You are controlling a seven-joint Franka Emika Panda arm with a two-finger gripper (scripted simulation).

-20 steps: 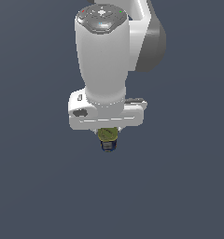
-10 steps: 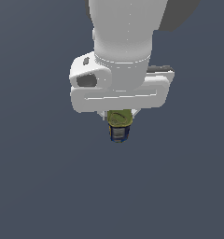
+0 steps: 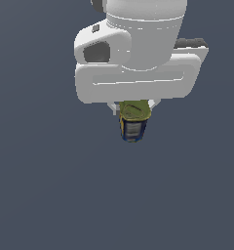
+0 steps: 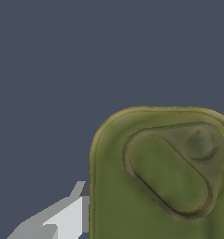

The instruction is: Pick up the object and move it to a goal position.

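Seeing fingers (image 3: 134,108) clamped on can (image 3: 133,128) near its top; I judge slip risk if transit jerks, grip shallow.

The glossy white, rounded plastic arm (image 3: 143,34) ended in a broad white boxy hand (image 3: 134,108), with a dark grey recess and a grey side block.
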